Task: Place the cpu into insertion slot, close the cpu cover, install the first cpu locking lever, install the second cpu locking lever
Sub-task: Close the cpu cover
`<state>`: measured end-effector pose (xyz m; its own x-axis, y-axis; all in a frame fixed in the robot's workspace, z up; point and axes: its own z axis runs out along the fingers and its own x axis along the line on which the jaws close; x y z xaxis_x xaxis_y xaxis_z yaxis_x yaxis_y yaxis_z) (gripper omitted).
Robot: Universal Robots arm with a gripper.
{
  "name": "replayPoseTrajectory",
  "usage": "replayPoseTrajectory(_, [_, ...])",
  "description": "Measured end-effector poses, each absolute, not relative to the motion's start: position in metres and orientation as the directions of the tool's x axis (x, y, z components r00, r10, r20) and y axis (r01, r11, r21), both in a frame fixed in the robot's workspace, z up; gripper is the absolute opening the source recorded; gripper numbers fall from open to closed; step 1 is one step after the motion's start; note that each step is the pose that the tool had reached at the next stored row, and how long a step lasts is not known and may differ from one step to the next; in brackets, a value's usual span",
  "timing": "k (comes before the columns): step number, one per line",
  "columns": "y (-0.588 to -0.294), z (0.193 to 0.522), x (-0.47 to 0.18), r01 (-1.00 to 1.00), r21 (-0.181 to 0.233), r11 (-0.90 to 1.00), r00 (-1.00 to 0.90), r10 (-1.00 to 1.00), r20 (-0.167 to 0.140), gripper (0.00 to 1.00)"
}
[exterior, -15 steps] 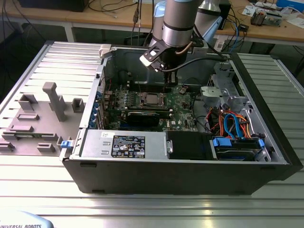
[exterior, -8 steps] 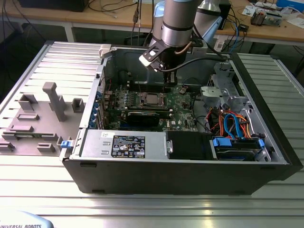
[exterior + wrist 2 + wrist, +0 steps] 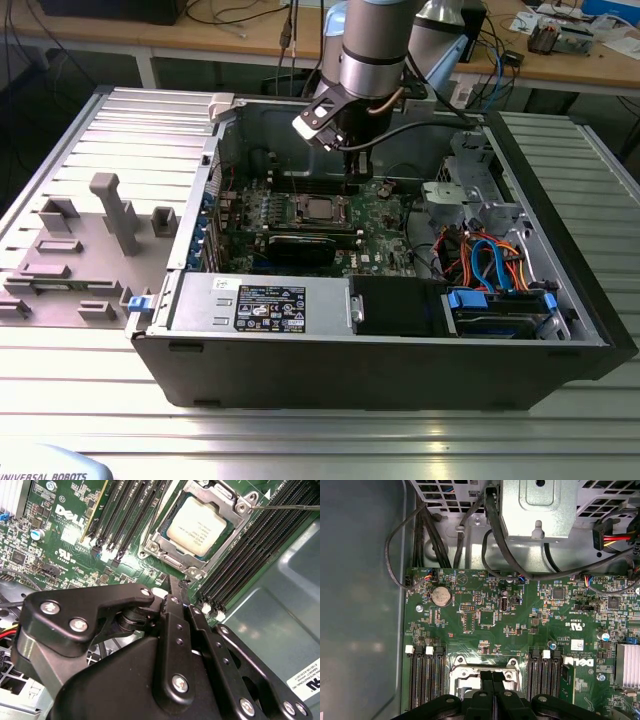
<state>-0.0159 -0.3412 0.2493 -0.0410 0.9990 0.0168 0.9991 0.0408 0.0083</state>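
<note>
The end effector (image 3: 176, 586) hangs inside the open computer case (image 3: 560, 330), low over the green motherboard (image 3: 485, 615). Its fingers (image 3: 486, 680) are pressed together with nothing visible between them. Closed like this they form one narrow tip, which I judge suits pushing or hooking a thin part better than gripping one.

Just ahead of that tip, and a little below it, the cpu (image 3: 200, 525) lies flat in the insertion slot (image 3: 175, 562), silvery top facing up. That step looks done. The cpu cover (image 3: 161, 536) lies down around the chip, framing it through its cut-out, so it appears closed.

From the socket corner farthest from the tip, a thin locking lever (image 3: 290, 507) runs outward across the black memory slots (image 3: 240, 565) rather than along the frame's side. I take it as not yet latched. The tip stands just beside the near edge of the socket, though whether it touches any metal there I cannot tell.

The case itself lies on its side on the ribbed metal surface (image 3: 300, 425), which leaves the board facing up toward the arm.
</note>
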Motion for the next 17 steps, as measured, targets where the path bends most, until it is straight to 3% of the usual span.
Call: replayPoseTrajectory(17, [-0.341,0.247,-0.031,0.999,0.004,0.041,-0.041,0.999,0.017,0.11])
